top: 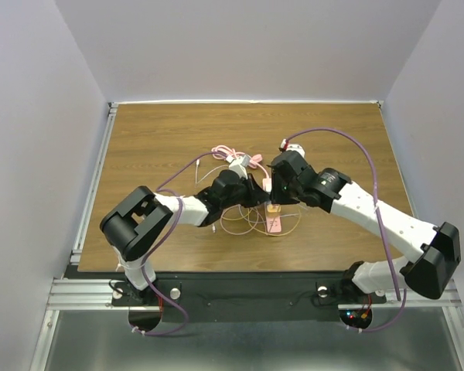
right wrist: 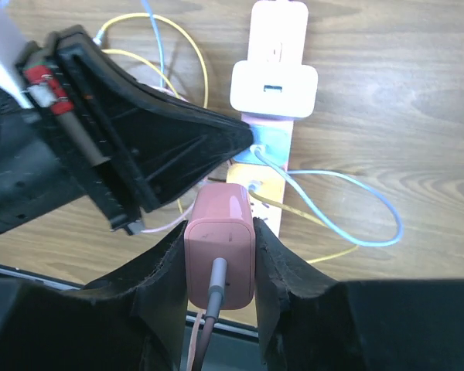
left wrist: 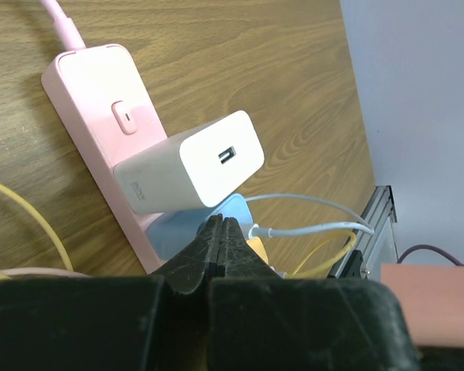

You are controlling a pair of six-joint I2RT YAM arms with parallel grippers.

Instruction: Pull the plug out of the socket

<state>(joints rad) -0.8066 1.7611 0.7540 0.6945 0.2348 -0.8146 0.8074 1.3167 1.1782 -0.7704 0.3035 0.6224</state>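
Observation:
The pink power strip (top: pixel 274 226) lies flat mid-table, its cord running off the far end. In the left wrist view the strip (left wrist: pixel 93 85) carries a white adapter (left wrist: pixel 193 158), a blue one (left wrist: pixel 178 224) and a yellow one (left wrist: pixel 257 246). My left gripper (left wrist: pixel 222 224) is shut and empty, with its tips down on the blue adapter. My right gripper (right wrist: pixel 220 232) is shut on a pink cube plug (right wrist: pixel 220 243) with a grey cable, over the strip's near end (right wrist: pixel 272 220). Its prongs are hidden.
Thin yellow, blue and pink cables (right wrist: pixel 348 193) loop over the wood around the strip. A bundle of pink and white cable (top: pixel 236 158) lies behind the grippers. The two grippers (top: pixel 264 197) nearly touch. A metal rail (left wrist: pixel 371 232) marks the table edge.

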